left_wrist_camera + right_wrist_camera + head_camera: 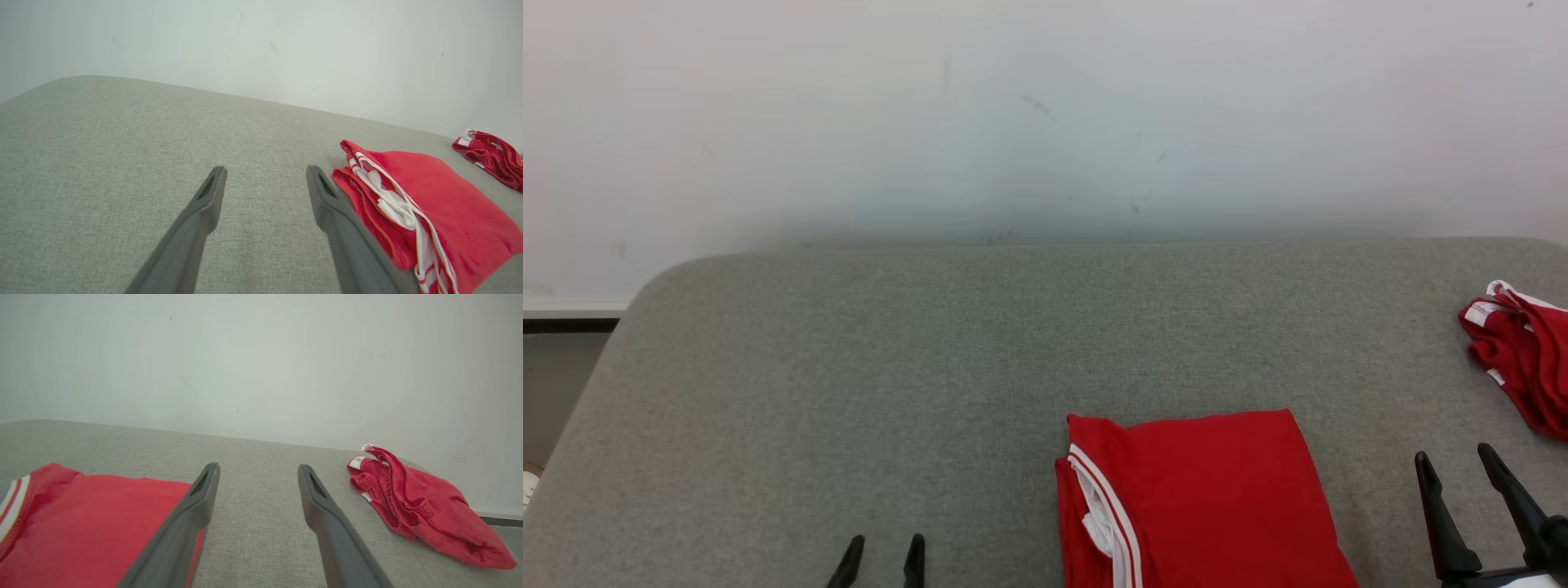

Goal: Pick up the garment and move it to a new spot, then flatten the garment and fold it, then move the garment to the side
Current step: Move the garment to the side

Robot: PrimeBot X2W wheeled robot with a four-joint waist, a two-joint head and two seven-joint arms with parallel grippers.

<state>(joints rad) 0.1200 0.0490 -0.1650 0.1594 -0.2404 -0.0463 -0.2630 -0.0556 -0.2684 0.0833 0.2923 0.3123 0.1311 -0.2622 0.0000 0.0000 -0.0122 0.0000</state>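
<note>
A red garment with white trim (1201, 502) lies folded into a neat rectangle on the grey padded surface (931, 367), near the front edge, right of centre. It also shows as the folded red garment (429, 204) in the left wrist view and the same garment (90, 526) in the right wrist view. My left gripper (882, 559) stands open to its left, holding nothing, and my left gripper (265, 175) hovers above bare fabric. To the garment's right my right gripper (1454, 457) is open and empty; the right gripper (257, 473) points between the two red items.
A second red garment (1523, 359), crumpled with white trim, lies at the surface's right edge; the crumpled garment (412, 498) sits just right of my right fingers. A pale wall (1045, 114) rises directly behind the surface. The floor (547, 392) drops off at the left.
</note>
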